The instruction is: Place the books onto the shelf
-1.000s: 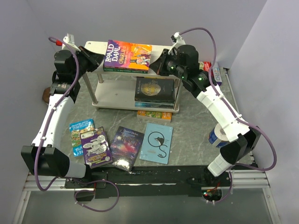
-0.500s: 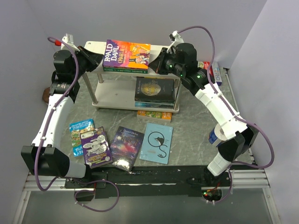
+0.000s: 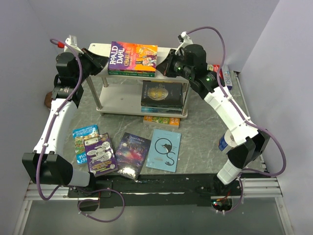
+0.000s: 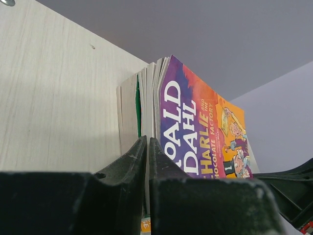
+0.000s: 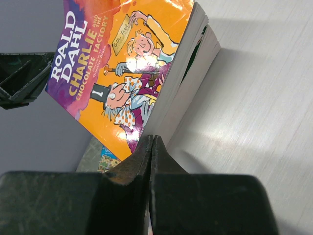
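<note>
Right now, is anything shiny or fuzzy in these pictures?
Right wrist view: light glares white on the book, and the close right pincer looks dark and fuzzy. Left wrist view: the left pincer is fuzzy too. Top view: all sharp.

The shelf (image 3: pixel 117 100) hides most of one book (image 3: pixel 161 120).

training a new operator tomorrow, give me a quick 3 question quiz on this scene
1. True or false: the Roald Dahl book lies on the top board of the shelf.
2. Of the four books in the front row on the table, which lies furthest right in the top view? A purple; B light blue book; C dark starry.
3. Fill in: the left gripper and right gripper both have jaws ___.
Key: 1 true; 2 B; 3 shut.
</note>
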Available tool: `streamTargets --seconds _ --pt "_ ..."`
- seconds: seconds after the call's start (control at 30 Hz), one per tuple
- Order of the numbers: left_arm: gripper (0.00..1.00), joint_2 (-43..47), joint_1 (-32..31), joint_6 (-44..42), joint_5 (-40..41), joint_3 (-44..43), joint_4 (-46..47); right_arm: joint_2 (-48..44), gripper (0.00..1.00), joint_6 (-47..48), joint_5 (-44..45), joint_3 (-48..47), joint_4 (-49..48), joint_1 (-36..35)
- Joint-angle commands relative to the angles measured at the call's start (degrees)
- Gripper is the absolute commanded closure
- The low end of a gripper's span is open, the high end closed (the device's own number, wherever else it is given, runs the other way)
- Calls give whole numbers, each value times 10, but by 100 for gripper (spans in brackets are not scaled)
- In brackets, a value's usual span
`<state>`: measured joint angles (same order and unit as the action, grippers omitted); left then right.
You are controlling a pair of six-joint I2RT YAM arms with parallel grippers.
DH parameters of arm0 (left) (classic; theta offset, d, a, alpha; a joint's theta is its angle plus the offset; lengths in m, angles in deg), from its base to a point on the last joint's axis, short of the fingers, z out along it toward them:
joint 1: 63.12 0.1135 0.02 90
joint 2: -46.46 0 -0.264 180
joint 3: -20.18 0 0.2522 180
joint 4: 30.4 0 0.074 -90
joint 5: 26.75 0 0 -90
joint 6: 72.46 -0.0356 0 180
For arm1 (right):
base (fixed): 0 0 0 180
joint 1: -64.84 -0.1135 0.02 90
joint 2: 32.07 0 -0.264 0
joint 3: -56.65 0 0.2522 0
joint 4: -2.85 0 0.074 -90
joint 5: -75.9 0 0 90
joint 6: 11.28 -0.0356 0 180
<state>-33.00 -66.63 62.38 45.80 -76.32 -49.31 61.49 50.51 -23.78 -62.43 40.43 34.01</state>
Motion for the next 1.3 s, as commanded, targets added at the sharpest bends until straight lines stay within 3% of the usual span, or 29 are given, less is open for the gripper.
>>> streamTargets --seconds 0.0,0.17,0.27,0.4,0.5,0.8,1.07,1.2,1.27 --pt "87 2 -9 9 -46 -10 16 10 100 -3 -17 -35 -31 -3" --pt "85 3 -9 3 -36 -18 5 8 100 -2 -16 -36 -29 -2" --pt "74 3 2 0 -22 -29 -7 3 100 -1 -11 -31 -27 0" --pt "48 6 30 15 -23 -31 -12 -3 100 1 -4 -24 -24 1" --pt "41 11 51 22 -21 -34 -15 -11 100 2 0 -20 -21 3" --pt "36 35 58 41 -4 -13 -7 -46 99 6 33 0 -8 7" --pt "37 77 59 53 14 20 -26 -123 94 5 58 85 -21 7" --pt "36 151 48 68 69 75 -40 -243 92 1 69 243 -91 4" --pt "34 205 0 58 144 99 -63 -288 89 -3 79 359 -142 -11"
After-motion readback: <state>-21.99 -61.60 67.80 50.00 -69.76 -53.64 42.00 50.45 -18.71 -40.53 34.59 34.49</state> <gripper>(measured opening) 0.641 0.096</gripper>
